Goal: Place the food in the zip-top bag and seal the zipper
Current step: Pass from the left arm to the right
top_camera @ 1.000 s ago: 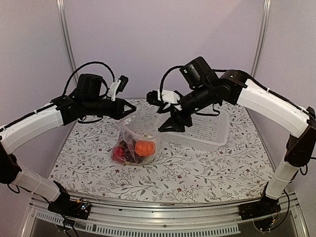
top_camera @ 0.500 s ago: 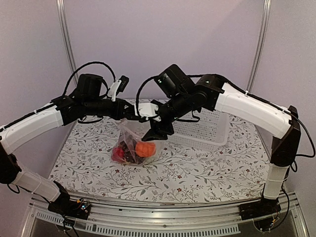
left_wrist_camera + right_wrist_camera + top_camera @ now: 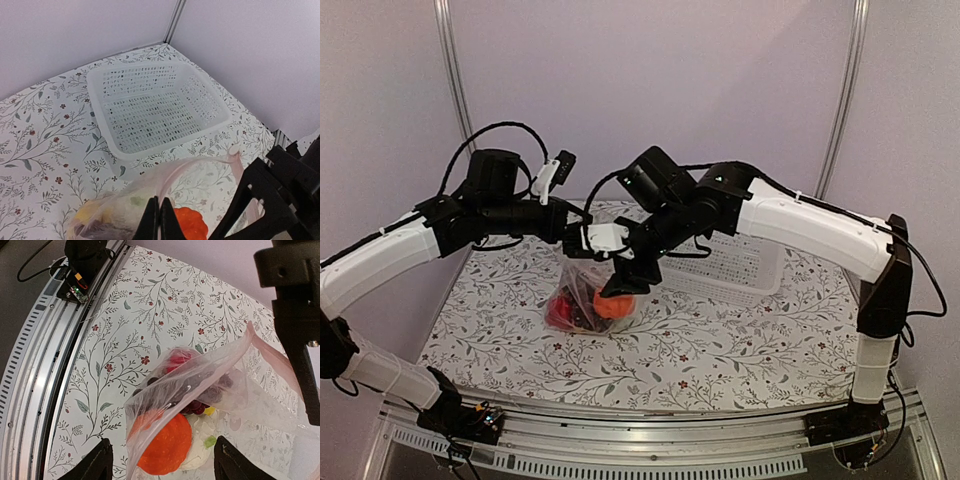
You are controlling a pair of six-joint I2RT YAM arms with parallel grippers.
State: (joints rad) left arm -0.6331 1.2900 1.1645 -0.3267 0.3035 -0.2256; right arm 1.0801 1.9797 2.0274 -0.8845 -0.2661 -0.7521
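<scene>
left gripper (image 3: 155, 220) is clamped on the top edge of the zip-top bag (image 3: 582, 285), which stands on the floral table (image 3: 720, 340). right gripper (image 3: 161, 452) hangs over the bag's mouth, fingers wide apart. the food (image 3: 608, 306) lies inside the bag, beside the white basket (image 3: 155, 110).

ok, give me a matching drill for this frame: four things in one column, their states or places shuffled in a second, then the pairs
Things
1. left gripper
2. right gripper
3. white lattice plastic basket
4. round orange toy fruit

States
A. inside the clear crinkly plastic zip-top bag
B. empty
C. shut on a fold of that bag
D. open, fingers apart above that bag

Pairs: 1-C; 2-D; 3-B; 4-A
</scene>
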